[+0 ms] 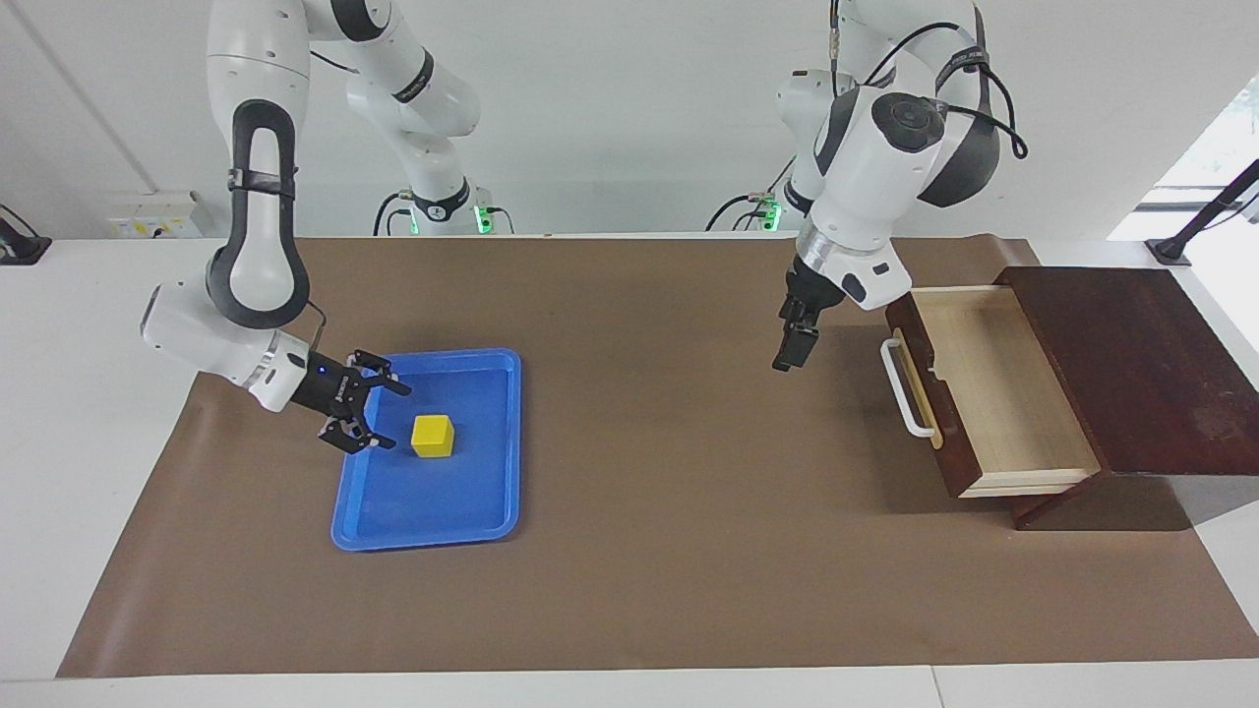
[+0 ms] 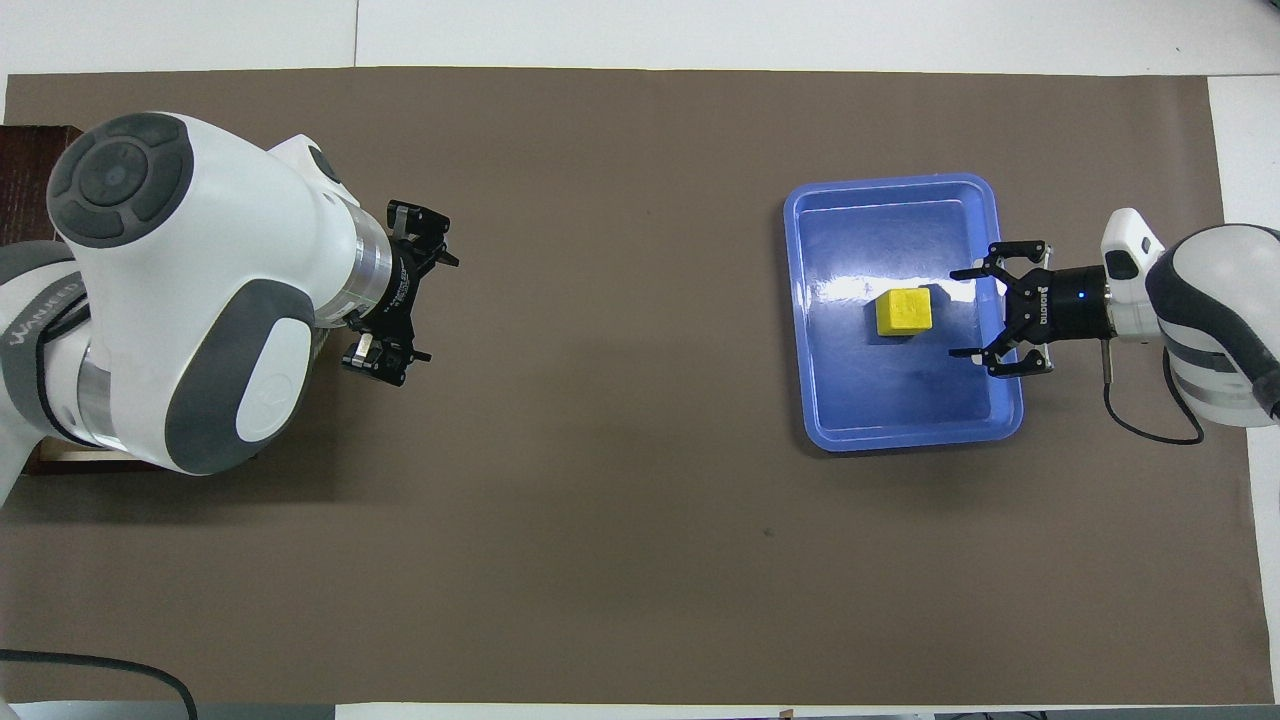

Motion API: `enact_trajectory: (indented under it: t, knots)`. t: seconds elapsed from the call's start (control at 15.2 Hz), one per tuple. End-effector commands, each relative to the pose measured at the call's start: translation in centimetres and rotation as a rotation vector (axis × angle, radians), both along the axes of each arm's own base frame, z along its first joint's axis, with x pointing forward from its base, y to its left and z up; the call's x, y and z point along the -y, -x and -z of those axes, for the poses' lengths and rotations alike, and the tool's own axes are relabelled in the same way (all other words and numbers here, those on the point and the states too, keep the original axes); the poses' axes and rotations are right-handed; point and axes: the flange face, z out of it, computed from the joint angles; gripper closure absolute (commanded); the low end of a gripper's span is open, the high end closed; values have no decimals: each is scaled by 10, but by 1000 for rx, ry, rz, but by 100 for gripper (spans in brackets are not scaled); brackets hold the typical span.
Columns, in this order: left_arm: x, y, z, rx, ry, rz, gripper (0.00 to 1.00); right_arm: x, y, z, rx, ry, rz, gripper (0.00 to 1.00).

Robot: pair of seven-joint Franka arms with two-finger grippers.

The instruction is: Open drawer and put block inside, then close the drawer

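Dark brown wooden box's drawer (image 1: 993,393) stands pulled out at the left arm's end, left gripper (image 1: 793,346) spread before its handle. In the blue tray (image 1: 492,511) the yellow block (image 1: 433,436), likely light, rigid, suits flat-side pinching; right gripper (image 1: 379,415) spread beside it.

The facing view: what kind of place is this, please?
Most likely a robotics lab bench, not a home. Two white arms are mounted at a table covered with brown paper, against bare white walls. The only props are a blue tray holding a yellow block and an open drawer.
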Motion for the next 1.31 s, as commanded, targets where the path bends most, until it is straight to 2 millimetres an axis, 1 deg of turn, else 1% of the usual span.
enact_trajectory:
  t: [0.0,0.07,0.13,0.26,0.39,0.46,0.59,0.72,0.79,0.92,1.12,1.18,1.25]
  knots:
    - [-3,6,2,10,14,-16,0,0,-23,-22,-98,21,154,0]
    - [-3,6,3,9,14,-18,0,3,-31,-31,-151,49,243,0]
    - [-3,6,5,7,12,-18,0,2,-38,-36,-200,79,321,0]
    - [-2,8,5,4,11,-15,0,-4,-57,-52,-282,134,491,0]
    - [-3,9,7,2,8,-13,0,-12,-76,-67,-401,150,703,0]
    - [-3,9,7,2,8,-13,0,-14,-84,-71,-452,157,799,0]
    - [-3,9,7,5,9,-12,0,-10,-97,-85,-519,180,976,0]
    - [-3,9,7,5,9,-12,0,-3,-99,-84,-602,180,1118,0]
    - [-3,9,8,4,9,-12,0,4,-101,-91,-627,161,1180,0]
    - [-3,10,8,4,9,-11,0,23,-98,-89,-691,152,1320,0]
    - [-4,11,10,0,7,-11,0,27,-100,-88,-779,168,1566,0]
    - [-4,11,10,-2,6,-10,0,32,-103,-95,-800,149,1646,0]
    - [-4,11,10,-2,6,-10,0,33,-103,-89,-854,136,1724,0]
